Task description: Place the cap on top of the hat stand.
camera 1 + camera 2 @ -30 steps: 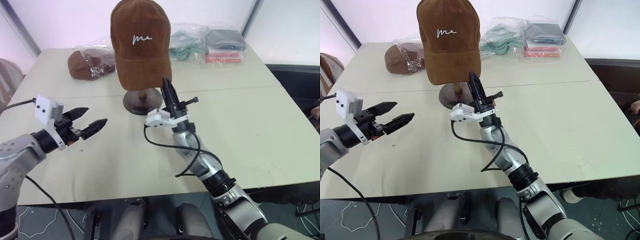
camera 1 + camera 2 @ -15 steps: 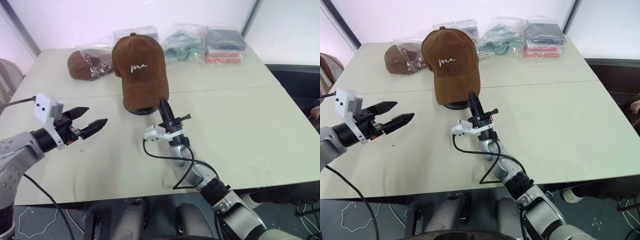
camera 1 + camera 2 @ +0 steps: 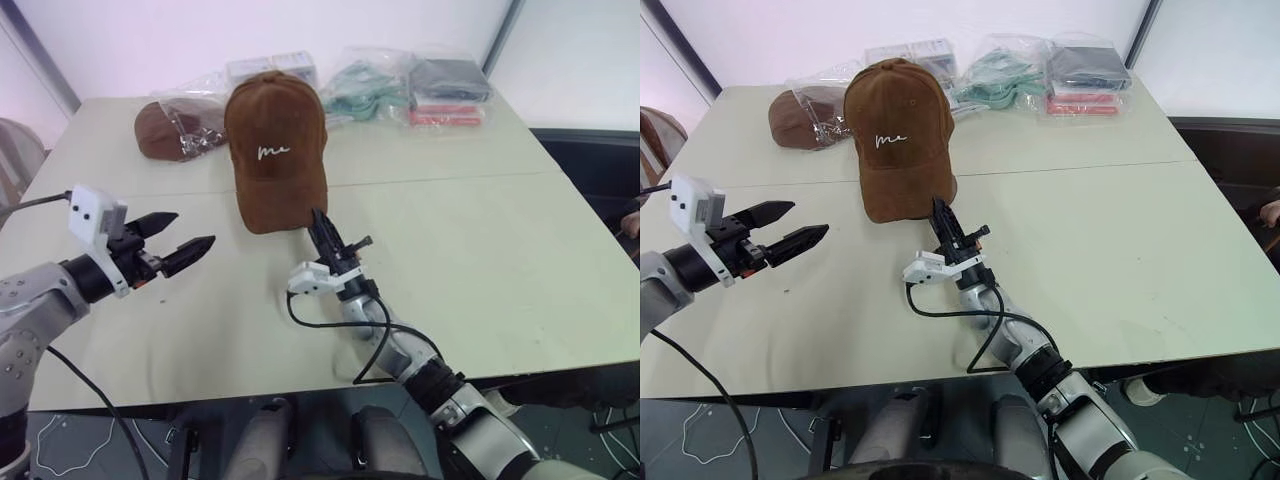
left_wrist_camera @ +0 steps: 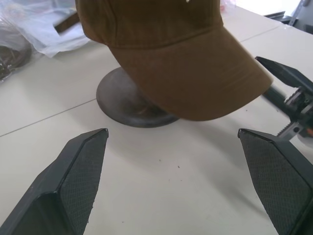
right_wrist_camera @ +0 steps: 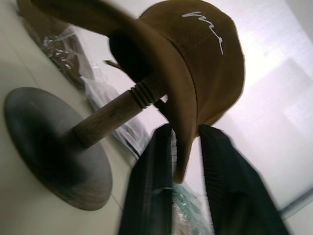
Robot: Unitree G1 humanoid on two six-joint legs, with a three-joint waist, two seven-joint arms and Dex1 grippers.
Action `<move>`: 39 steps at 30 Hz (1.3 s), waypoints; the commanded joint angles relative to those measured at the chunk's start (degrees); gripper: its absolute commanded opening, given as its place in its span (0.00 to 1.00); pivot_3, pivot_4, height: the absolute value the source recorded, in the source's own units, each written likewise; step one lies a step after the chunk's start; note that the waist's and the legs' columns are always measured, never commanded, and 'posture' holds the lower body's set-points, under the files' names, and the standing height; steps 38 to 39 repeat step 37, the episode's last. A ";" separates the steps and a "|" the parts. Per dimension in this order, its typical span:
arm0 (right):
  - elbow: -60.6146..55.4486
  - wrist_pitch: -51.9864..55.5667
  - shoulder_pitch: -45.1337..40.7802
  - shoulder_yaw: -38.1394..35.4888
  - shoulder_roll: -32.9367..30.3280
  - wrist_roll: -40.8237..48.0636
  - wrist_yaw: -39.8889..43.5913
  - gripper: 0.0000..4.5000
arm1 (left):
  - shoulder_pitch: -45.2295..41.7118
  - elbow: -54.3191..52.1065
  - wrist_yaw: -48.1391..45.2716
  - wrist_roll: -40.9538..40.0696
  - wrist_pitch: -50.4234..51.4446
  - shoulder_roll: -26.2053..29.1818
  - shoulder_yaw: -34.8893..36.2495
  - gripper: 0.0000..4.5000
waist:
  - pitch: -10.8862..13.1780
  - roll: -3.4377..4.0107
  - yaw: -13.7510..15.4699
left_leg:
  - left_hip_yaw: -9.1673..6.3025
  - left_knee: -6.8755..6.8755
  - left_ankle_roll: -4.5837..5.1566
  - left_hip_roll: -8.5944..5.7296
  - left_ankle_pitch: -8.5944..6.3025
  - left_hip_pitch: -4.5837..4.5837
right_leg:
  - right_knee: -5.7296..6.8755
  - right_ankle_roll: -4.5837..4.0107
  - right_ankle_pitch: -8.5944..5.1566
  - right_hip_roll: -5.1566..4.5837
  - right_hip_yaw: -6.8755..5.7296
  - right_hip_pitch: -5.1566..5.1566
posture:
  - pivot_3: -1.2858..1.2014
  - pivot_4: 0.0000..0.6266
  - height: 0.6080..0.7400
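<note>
Your cap (image 3: 276, 150) sits on the stand (image 4: 128, 100), brim hanging down toward you, near the middle of the table (image 3: 480, 260). Your right gripper (image 3: 322, 229) is at the brim's lower edge; the right wrist view shows its fingers (image 5: 151, 186) slightly parted with the brim edge between them, though you can't tell whether they pinch it. Your left gripper (image 3: 185, 243) hovers open, well left of the cap.

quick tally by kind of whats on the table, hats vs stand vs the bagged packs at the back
Hats: 2, the cap on the hat stand and a reddish-brown hat in a clear bag.
Stands: 1.
Bagged packs at the back: at least 3, a teal pack, a dark grey and red pack, and a pale pack behind the cap.
Total: 6.
</note>
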 commanded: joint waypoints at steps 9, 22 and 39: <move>-7.00 -1.20 2.13 0.02 -7.18 5.95 22.79 0.99 | -1.21 -0.41 0.30 0.71 -1.37 -0.63 0.43 1.00 | 0.00 0.00 0.14 | 0.00 0.01 0.19 0.00 -0.11 0.00 | 0.00 0.00 0.00 0.00 -0.01 0.03 | 0.52 0.24 1.00; -35.41 38.73 -4.33 -27.30 -18.14 51.40 66.56 0.99 | -4.80 1.41 -6.96 2.00 -2.70 4.90 0.14 1.00 | 0.10 0.05 0.24 | -0.04 0.05 0.28 0.01 -0.17 -0.01 | -0.02 0.00 0.00 -0.04 -0.04 0.27 | 0.52 0.24 1.00; -37.56 71.85 -17.16 -44.41 -38.02 88.43 85.30 0.99 | -8.44 7.14 -20.16 2.96 -4.66 13.27 0.29 1.00 | 0.20 0.18 0.14 | 0.03 -0.11 0.56 0.02 -0.35 -0.13 | -0.63 -0.02 -0.01 -0.23 -0.06 0.32 | 0.52 0.24 1.00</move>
